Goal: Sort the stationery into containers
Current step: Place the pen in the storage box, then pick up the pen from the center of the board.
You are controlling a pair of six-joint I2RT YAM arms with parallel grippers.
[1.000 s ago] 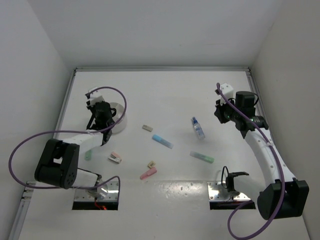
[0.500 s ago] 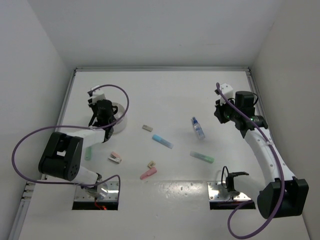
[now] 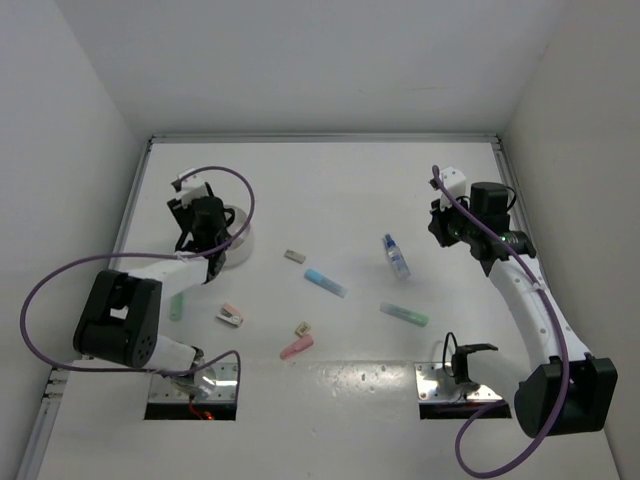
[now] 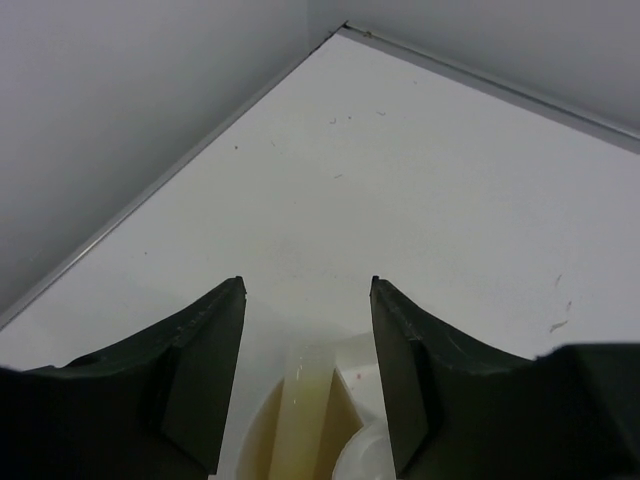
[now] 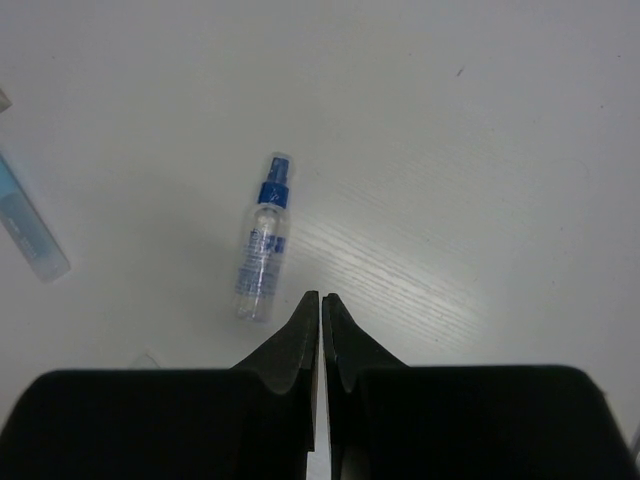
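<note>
Risk, near side: green stick [image 3: 177, 307] and pink-white stapler piece [image 3: 231, 316] lie on worktop [image 3: 350, 190] near left forearm; careless swing of arm can sweep them away. Bottle [image 5: 262, 250] lies flat just ahead of right fingers [image 5: 320, 305]; descent with tips together can only push or roll it, no grasp. Farther: left fingers [image 3: 207, 230] hover over bowl [image 3: 240, 252]; sideways exit can catch rim and shift bowl.

Fingers: right pressed together, hold nothing. Left apart, gap empty; yellowish stick [image 4: 298, 410] lies below in bowl compartment.
</note>
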